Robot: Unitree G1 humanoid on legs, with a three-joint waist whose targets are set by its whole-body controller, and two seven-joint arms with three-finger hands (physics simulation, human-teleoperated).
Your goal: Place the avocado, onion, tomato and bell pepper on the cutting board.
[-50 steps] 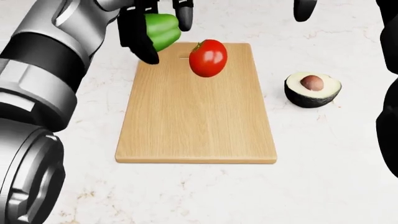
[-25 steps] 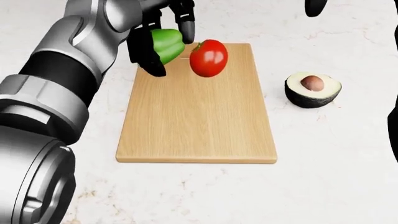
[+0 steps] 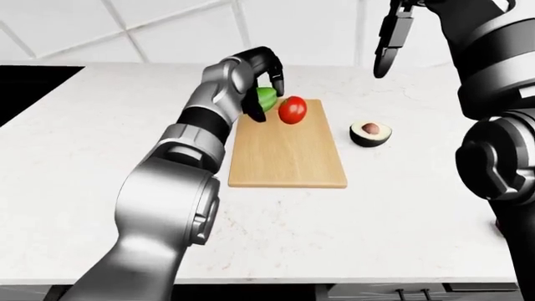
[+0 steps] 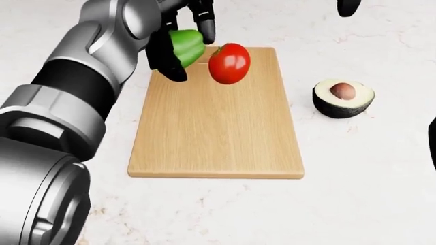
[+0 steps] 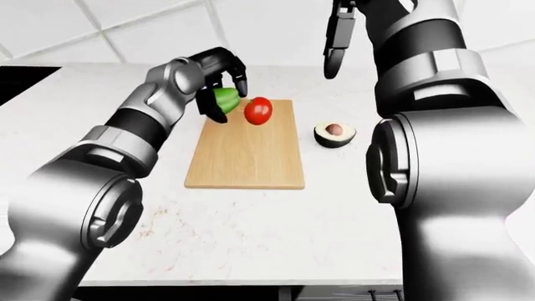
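Observation:
A wooden cutting board lies on the white marble counter. A red tomato sits near the board's top edge. My left hand is shut on the green bell pepper, holding it over the board's top left corner, just left of the tomato. A halved avocado with its pit showing lies on the counter right of the board. My right hand hangs raised above the counter, up and right of the board, with fingers extended and empty. A red onion is partly in view at the right edge of the left-eye view, behind my right arm.
A black cooktop is set into the counter at the far left of the left-eye view. A tiled wall runs along the top. The counter's near edge is at the bottom.
My left hand has carried the bell pepper a little down and to the right, closer to the tomato and over the board's corner. The tomato and avocado have not moved.

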